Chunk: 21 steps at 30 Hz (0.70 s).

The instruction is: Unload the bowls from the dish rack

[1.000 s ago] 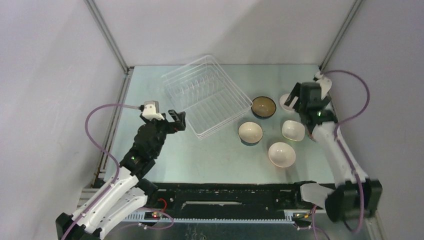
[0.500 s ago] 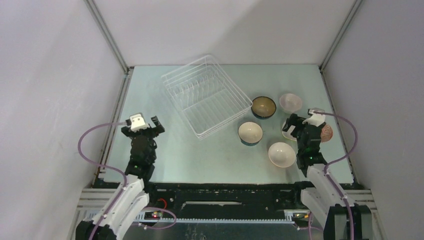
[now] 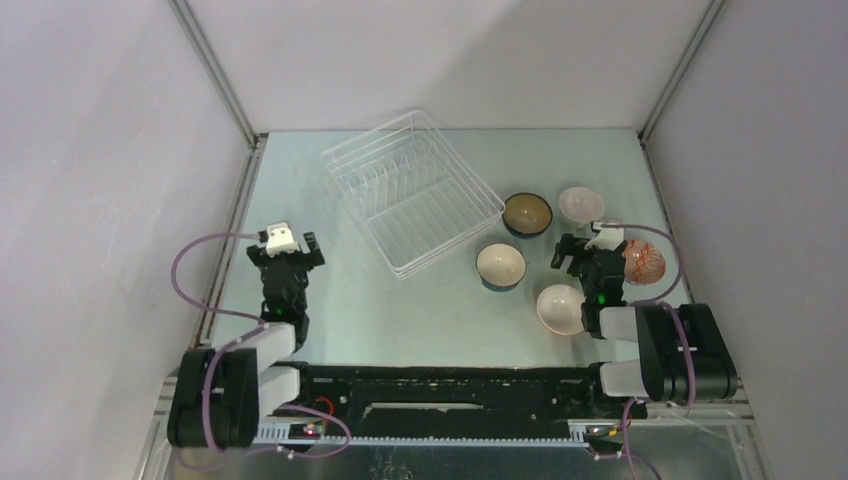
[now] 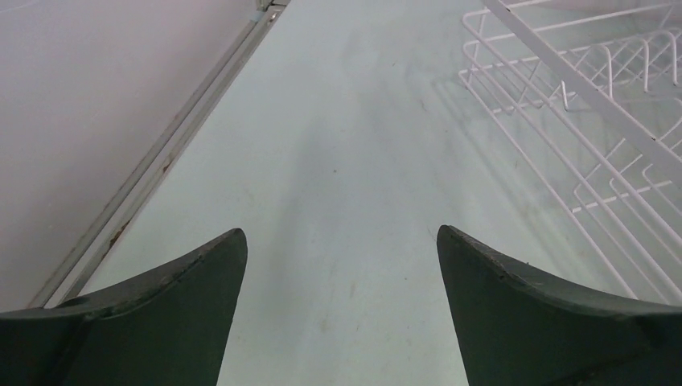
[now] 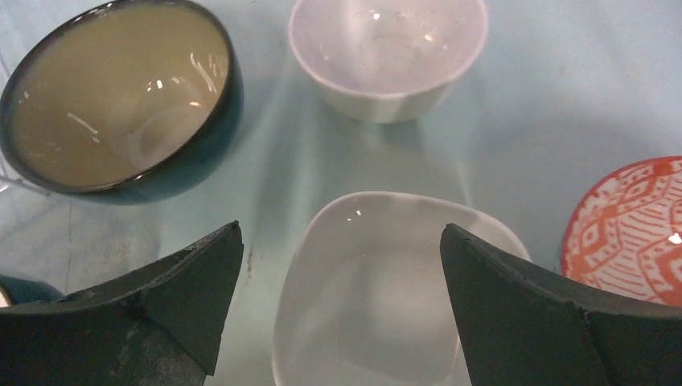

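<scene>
Both agape, empty, left end effector (image 4: 341,230) near dish rack (image 3: 415,195), right end effector (image 5: 341,227) over white bowl (image 5: 378,281)

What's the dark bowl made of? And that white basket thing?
The dark bowl looks like glazed ceramic: shiny, with light glints inside. The dish rack looks like white-coated metal wire, thin bent rods, though maybe plastic.

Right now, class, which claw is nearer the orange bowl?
Right. The right claw hovers just left of the orange bowl; the left claw is far across the table, left of the rack.
</scene>
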Available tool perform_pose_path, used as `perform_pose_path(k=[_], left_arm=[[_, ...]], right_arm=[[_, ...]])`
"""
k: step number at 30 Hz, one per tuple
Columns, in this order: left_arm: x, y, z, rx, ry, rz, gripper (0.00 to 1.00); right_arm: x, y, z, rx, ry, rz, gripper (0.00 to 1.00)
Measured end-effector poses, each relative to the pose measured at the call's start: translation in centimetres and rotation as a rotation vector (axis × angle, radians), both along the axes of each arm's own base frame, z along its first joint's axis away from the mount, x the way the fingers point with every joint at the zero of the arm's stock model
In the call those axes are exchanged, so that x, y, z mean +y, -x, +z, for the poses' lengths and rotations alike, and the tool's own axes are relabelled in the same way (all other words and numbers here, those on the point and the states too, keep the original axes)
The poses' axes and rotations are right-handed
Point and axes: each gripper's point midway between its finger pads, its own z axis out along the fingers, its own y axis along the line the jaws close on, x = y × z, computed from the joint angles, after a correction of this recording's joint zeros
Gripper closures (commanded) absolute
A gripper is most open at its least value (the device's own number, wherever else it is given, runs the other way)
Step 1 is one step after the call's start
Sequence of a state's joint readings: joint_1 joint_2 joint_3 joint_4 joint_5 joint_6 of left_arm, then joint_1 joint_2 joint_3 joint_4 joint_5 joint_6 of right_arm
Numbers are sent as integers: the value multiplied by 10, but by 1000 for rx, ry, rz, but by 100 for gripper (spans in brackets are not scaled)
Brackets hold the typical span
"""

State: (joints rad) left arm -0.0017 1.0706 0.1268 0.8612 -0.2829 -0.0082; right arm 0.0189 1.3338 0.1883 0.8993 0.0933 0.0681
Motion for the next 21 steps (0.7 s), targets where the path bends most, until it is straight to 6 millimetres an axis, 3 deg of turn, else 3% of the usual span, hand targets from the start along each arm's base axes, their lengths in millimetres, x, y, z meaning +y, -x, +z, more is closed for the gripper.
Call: perform_pose_path(k=[2,7,21], left_arm=[[-1,-6,-2,-14,1,-16,1],[-5,-12,-21,34,-1,-53,0],[-6,-14,-16,16,-1,-56,0]], right_arm=[[2,0,-6,16,6,15,0],[-1,-9,10,-38,11,-4,0],[-6,-12,15,-54,10,-23,0]])
